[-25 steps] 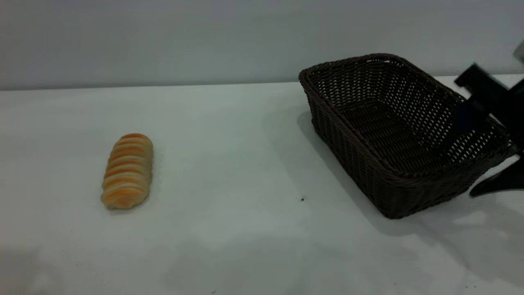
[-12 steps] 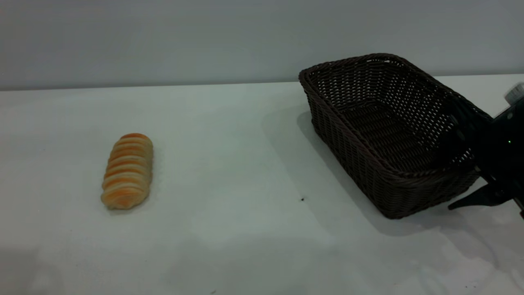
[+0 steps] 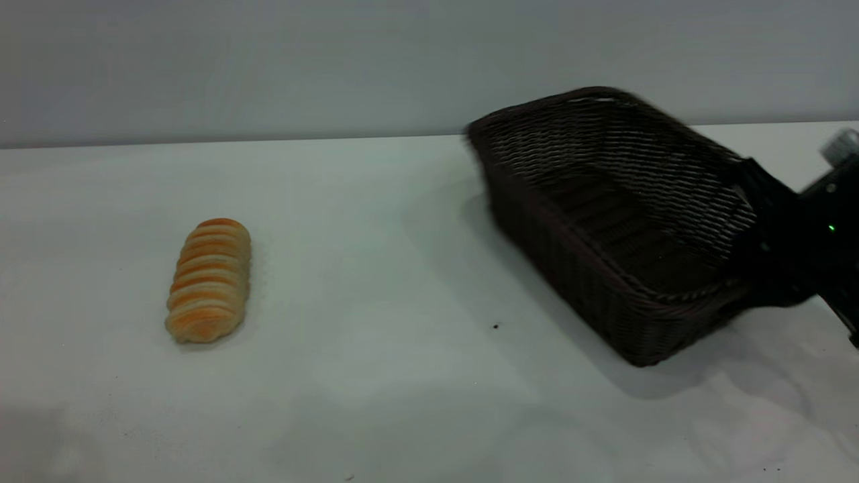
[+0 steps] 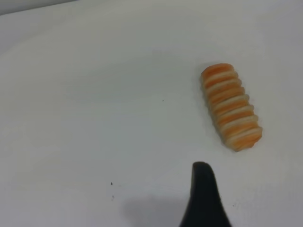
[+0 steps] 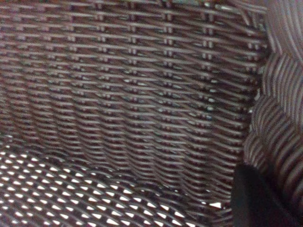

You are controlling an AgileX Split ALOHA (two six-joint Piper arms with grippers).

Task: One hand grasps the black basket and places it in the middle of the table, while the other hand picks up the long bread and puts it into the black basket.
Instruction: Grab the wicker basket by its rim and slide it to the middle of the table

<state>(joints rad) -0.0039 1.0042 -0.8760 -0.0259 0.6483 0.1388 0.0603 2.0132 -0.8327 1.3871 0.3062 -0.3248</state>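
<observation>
Right now I see the worktop (image 3: 376,282) as the widest thing, pale and flat, carrying everything else. I take the black basket (image 3: 604,221) as my landmark: it sits toward the right side of the worktop, its open top facing up, its outline smeared in the exterior view. The end of the basket nearest my right arm appears raised a little off the worktop, though the blur keeps me from being sure.

My right tool (image 3: 772,261) is at the basket's right-hand end, clamped over the braided rim there, one finger inside and the dark body outside; a small green light shows on the arm just behind it. From the right wrist view I get woven basket wall (image 5: 132,94) filling nearly everything, with one dark fingertip (image 5: 255,198) pressed close against the weave.

Far to the left of the basket, well apart from it, the long bread (image 3: 209,280) lies flat on the worktop, untouched, its pale stripes running across it.

My left tool (image 4: 203,198) shows only in its own wrist view, hovering above the worktop near the long bread (image 4: 232,106) and clear of it. Only one dark finger shows, so I cannot tell whether it stands apart or together.
</observation>
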